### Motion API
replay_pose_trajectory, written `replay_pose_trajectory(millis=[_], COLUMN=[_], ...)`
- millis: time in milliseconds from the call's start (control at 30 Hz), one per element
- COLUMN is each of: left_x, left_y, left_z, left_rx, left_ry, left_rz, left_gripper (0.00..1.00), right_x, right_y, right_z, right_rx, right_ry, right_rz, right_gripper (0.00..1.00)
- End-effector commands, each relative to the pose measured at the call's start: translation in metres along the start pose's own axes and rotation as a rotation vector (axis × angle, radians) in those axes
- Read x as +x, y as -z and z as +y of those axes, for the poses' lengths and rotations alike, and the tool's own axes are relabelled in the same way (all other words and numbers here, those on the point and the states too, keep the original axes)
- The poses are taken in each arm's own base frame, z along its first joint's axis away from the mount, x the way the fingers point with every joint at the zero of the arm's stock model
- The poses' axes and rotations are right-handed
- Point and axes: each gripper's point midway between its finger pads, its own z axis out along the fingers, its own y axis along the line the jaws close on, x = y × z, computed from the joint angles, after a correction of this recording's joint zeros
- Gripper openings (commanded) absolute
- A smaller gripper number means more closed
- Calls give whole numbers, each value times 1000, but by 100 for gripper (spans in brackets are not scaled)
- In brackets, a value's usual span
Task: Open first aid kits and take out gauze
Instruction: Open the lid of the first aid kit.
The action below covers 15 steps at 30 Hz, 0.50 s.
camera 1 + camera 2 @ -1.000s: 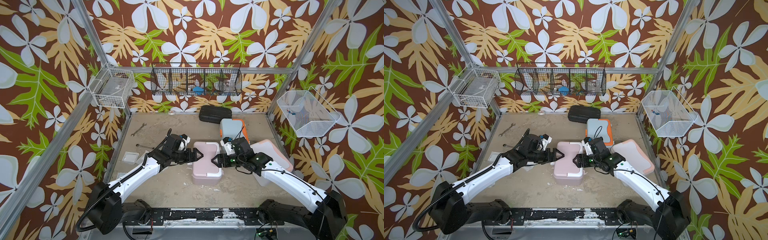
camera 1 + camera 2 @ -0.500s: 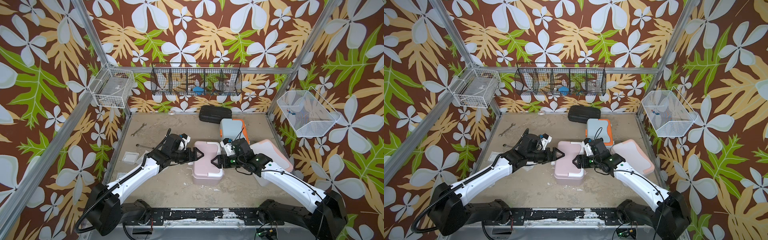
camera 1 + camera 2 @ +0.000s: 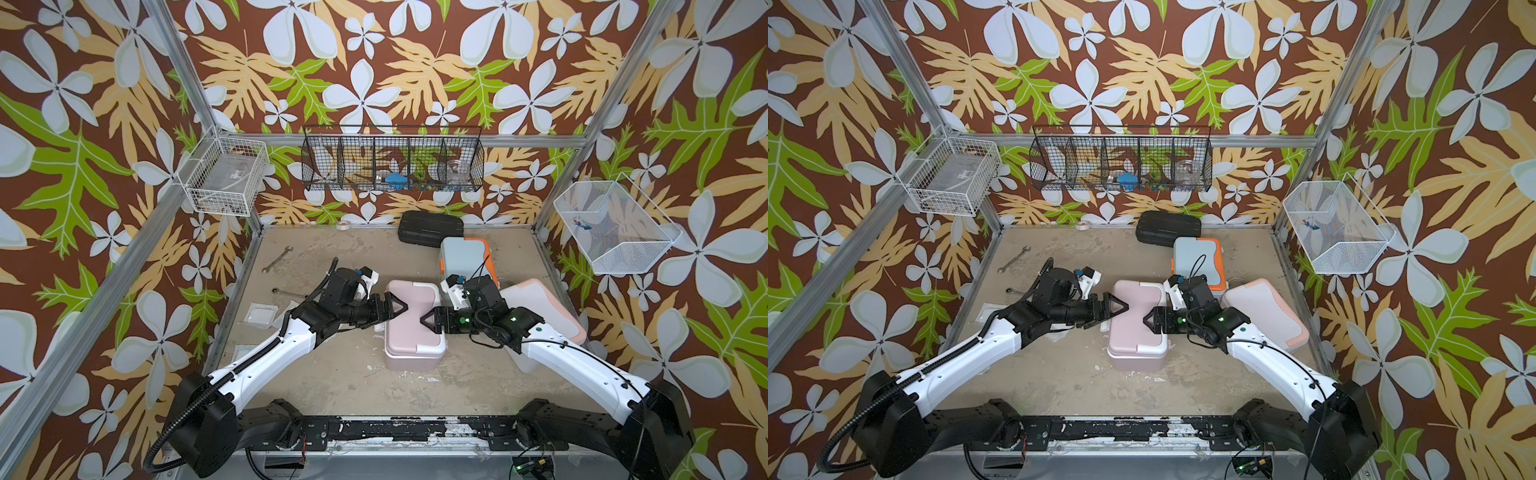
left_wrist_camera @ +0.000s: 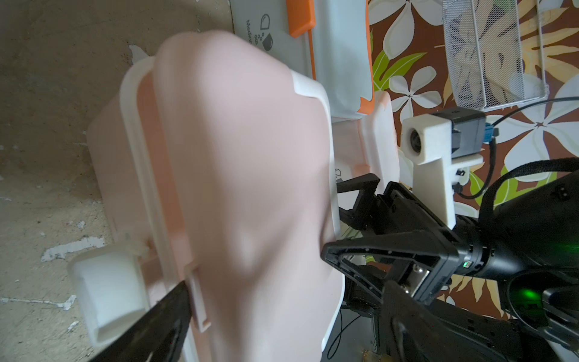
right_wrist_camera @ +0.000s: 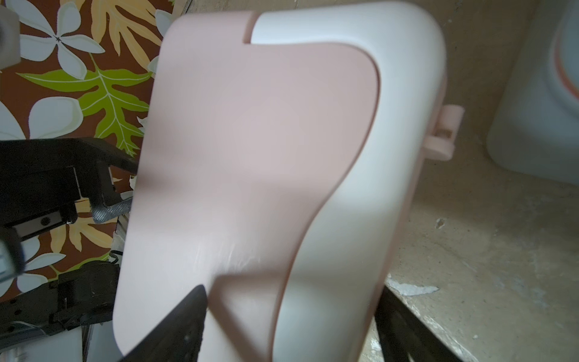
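In both top views the pink kit [image 3: 411, 332] [image 3: 1136, 332] sits mid-frame on the desk [image 3: 332, 374], lid slightly raised. The left hand [image 3: 395, 307] and right hand [image 3: 428, 320], both spread wide, straddle its opposite edges. The blue kit [image 3: 463, 257] and white kit [image 3: 544, 307], right of centre, are shut. A gauze packet [image 3: 260, 314] lies left of centre on the desk, outside the kits.

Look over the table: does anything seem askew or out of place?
The white kit with peach trim sits turned at an angle near the right wall, not square to the table. One wrench and a second wrench lie loose beside the medical supplies, which seems odd.
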Motion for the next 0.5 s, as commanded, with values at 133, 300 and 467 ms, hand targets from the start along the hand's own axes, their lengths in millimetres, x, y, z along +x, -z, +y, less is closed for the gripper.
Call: replay_pose_trajectory(millis=[133,300,467], left_x=[-11,-15,-17], left_y=[6,7,5], left_z=[-51,-60,-67], left_rx=[188,204,213], left_ry=[-60,-58,-53], left_rz=[2,3,8], left_gripper=[94,94,94], right_x=[-23,-25,-22], right_y=[30,40,40], right_z=[-5,-4,-2], right_rx=[72,62,20], right_ry=[42,45,44], right_rz=[-117,-158,-157], right_gripper=[88,94,96])
